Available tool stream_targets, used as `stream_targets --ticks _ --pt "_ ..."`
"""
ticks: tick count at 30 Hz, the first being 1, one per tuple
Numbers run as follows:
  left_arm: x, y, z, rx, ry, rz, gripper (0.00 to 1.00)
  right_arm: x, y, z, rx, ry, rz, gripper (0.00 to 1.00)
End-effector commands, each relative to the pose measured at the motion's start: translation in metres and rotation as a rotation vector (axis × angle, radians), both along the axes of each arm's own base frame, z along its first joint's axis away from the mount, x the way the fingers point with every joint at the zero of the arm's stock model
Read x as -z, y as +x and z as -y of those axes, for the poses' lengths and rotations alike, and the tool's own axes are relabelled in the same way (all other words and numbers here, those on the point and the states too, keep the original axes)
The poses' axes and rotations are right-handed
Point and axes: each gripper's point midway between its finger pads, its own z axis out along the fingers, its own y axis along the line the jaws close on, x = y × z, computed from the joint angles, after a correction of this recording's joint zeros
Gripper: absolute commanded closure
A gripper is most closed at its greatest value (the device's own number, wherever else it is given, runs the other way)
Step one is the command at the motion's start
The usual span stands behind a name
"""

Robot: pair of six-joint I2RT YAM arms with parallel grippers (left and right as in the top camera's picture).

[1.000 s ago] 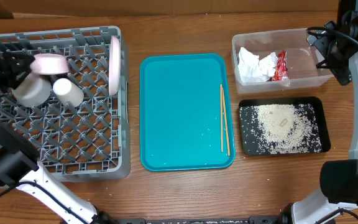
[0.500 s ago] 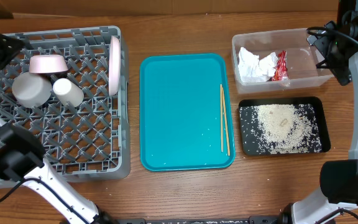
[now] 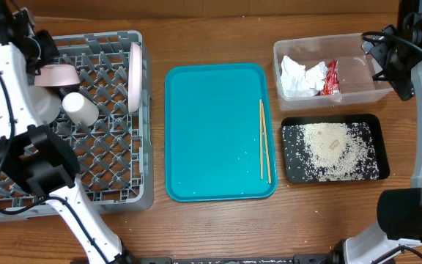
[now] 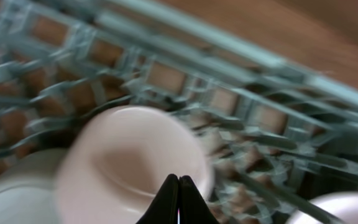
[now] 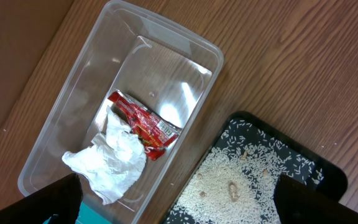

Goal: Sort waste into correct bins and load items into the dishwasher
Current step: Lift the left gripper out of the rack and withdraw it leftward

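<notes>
The grey dishwasher rack (image 3: pixel 86 161) holds a pink bowl (image 3: pixel 56 74), a white bowl (image 3: pixel 39 106) partly behind my left arm, a white cup (image 3: pixel 80 108) and a plate (image 3: pixel 135 77) standing on edge. My left gripper (image 3: pixel 39 53) hovers at the rack's back left. The blurred left wrist view shows it (image 4: pixel 179 199) shut and empty just over the pink bowl (image 4: pixel 129 162). Two chopsticks (image 3: pixel 264 141) lie on the teal tray (image 3: pixel 211 132). The clear tub (image 5: pixel 73 106) contains the napkin (image 5: pixel 114 155) and red wrapper (image 5: pixel 145 124). Rice (image 5: pixel 235 180) covers the black tray (image 5: pixel 328 177). My right gripper (image 5: pixel 179 208) hangs open above both bins.
The clear tub (image 3: pixel 357 73) and black tray (image 3: pixel 291 158) sit one behind the other at the right of the wooden table. The teal tray lies between them and the rack. My right arm (image 3: pixel 420 132) runs along the right edge.
My left gripper has closed and swung from the rack's left side to its back left corner. The pink bowl, cup and white bowl stayed in the rack. The right arm is still.
</notes>
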Motion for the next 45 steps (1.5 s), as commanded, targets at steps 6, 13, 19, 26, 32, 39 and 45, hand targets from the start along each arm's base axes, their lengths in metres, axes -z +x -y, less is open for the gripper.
stream_targets --ticks 6,13,19,26,32,39,45 --pt "0.038 -0.03 -0.022 -0.138 0.122 -0.177 0.96 -0.007 0.0 0.001 -0.004 -0.011 0.018 0.0" --pt "0.054 -0.051 -0.013 -0.134 0.079 -0.272 0.96 -0.007 0.0 0.001 -0.004 -0.011 0.018 0.0" --pt "0.022 -0.051 -0.013 -0.175 0.081 -0.216 0.96 -0.007 0.0 0.001 -0.004 -0.011 0.018 0.0" --pt "-0.049 -0.049 -0.007 -0.235 0.064 -0.037 0.95 -0.007 0.0 0.001 -0.004 -0.011 0.018 0.0" --pt "-0.089 -0.055 -0.001 -0.243 0.07 0.051 0.81 -0.007 0.0 0.001 -0.004 -0.011 0.018 0.0" --pt "-0.102 -0.068 0.024 -0.187 -0.024 0.054 0.65 -0.007 0.0 0.001 -0.004 -0.011 0.018 0.0" --pt "-0.142 -0.088 0.069 -0.083 -0.178 0.125 0.64 -0.007 0.0 0.001 -0.004 -0.011 0.018 0.0"
